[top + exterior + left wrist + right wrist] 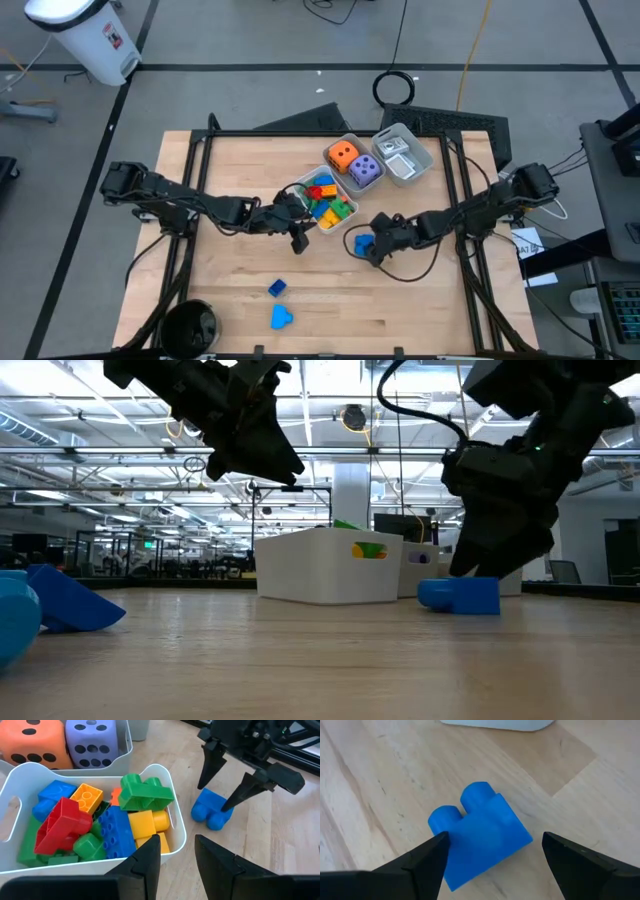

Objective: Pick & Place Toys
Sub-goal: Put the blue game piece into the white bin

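Right gripper (492,855), jaws spread, straddles a blue brick (480,835) lying on the table (230,290) beside the bin (172,827) (already heaped with bricks). Two blue pieces (280,303) wait; left gripper (177,860) hovers part-open, empty.

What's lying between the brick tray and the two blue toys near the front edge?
Only bare table between the tray and the blue toys, per the high view.

Pale blue toy (15,622) cut off at low view's edge, contents of clear tray (405,155) too small to tell
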Controlling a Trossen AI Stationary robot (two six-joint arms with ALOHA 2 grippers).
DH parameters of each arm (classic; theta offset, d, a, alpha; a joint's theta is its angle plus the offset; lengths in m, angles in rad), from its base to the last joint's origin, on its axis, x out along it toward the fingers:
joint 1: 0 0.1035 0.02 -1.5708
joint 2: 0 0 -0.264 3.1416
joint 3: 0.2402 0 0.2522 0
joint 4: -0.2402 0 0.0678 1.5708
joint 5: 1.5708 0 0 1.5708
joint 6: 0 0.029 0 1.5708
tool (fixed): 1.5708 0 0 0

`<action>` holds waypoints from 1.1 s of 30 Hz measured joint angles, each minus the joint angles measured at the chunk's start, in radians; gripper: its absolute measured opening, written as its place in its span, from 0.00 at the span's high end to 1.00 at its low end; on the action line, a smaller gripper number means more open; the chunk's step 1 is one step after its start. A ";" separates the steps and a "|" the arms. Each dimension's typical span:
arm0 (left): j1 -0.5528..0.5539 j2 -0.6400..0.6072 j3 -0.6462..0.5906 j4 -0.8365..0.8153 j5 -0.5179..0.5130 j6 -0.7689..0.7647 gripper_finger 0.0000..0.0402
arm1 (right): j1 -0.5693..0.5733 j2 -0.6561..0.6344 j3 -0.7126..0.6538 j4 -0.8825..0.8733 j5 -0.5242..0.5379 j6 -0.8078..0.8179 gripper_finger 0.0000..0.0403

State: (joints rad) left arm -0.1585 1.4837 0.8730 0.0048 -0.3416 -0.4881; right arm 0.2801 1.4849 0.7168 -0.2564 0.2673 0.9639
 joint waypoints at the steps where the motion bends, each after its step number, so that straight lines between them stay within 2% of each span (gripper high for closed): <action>1: 0.000 0.000 0.000 0.000 0.000 0.000 0.68 | -0.003 0.000 0.001 -0.014 -0.007 -0.019 0.26; 11: 0.000 0.004 0.000 0.001 0.000 0.000 0.68 | 0.010 -0.096 0.000 -0.123 -0.069 -0.205 0.32; 13: 0.000 0.004 0.000 0.005 0.000 0.000 0.68 | 0.010 -0.127 0.015 -0.202 -0.073 -0.196 0.35; 16: 0.000 0.004 0.000 0.006 0.000 0.000 0.68 | 0.007 -0.167 0.025 -0.267 -0.065 -0.066 0.38; 19: 0.000 0.004 0.000 0.010 0.000 0.000 0.68 | 0.013 -0.181 0.023 -0.237 -0.061 0.012 0.39; 26: -0.001 0.004 0.000 0.016 0.000 0.000 0.68 | 0.030 -0.122 -0.010 -0.171 -0.036 -0.017 0.40; 30: -0.001 0.005 0.000 0.016 0.000 0.001 0.68 | 0.029 -0.100 -0.043 -0.056 -0.052 -0.023 0.39; 33: -0.001 0.005 0.000 0.016 0.000 0.001 0.68 | 0.029 -0.101 -0.089 0.082 -0.059 -0.104 0.38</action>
State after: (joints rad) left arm -0.1596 1.4883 0.8730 0.0204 -0.3412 -0.4873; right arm 0.3092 1.3838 0.6280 -0.1741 0.2082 0.8596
